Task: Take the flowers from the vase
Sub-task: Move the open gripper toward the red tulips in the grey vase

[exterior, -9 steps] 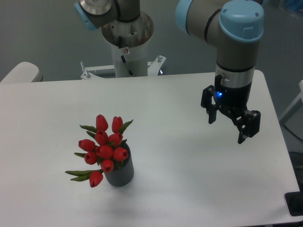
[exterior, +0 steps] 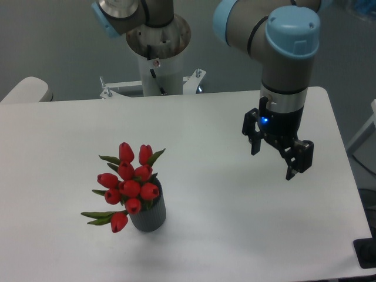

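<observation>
The flowers (exterior: 128, 181), a bunch of red tulip buds with green leaves, stand in the vase (exterior: 149, 215), a small dark grey ribbed cylinder at the front left of the white table (exterior: 194, 247). The buds lean left and hide the vase's mouth. My gripper (exterior: 272, 165) hangs above the table's right side, far to the right of the flowers. Its two black fingers are spread apart and hold nothing.
The arm's white base column (exterior: 157, 56) stands behind the table's back edge. A pale rounded object (exterior: 24, 91) sits beyond the back left corner. A dark object (exterior: 366, 254) shows at the front right edge.
My gripper has moved slightly left in the picture, towards the flowers' side. The flowers and vase have not moved.
</observation>
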Motion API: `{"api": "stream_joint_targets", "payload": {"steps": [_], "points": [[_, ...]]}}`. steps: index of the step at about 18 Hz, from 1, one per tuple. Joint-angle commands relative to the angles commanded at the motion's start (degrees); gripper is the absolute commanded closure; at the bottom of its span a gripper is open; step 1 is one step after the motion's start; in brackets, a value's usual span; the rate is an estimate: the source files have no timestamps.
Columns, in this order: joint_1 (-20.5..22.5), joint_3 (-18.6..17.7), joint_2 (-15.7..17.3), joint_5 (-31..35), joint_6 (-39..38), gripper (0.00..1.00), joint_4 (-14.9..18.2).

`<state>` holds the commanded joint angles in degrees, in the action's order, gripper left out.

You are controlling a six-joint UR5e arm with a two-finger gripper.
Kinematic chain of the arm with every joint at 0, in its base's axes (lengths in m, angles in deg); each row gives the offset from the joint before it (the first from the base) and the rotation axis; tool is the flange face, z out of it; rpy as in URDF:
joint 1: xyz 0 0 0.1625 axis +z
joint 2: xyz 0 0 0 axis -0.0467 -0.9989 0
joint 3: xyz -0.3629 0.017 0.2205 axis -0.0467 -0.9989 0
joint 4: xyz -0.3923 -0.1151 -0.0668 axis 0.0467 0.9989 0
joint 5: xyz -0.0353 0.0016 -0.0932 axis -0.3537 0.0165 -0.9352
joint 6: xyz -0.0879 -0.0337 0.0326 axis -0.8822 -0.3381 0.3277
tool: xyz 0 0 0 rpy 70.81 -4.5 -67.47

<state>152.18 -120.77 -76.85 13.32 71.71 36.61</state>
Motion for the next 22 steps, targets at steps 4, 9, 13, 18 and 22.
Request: {"api": "stream_joint_targets", "payload": {"steps": [4,9,13,18,22], "points": [[0.5,-3.6,1.9,-6.2,-2.9,0.0,-0.2],[1.0,-8.3,4.3,-13.2,-6.9,0.0,-0.2],[1.4,-15.4,7.1,-21.6,-8.8,0.0,-0.4],[1.6,-23.2,9.1,-31.6,-8.9,0.0,-4.6],[1.8,-28.7,9.1,-40.7,-10.9,0.0,-10.9]]}}
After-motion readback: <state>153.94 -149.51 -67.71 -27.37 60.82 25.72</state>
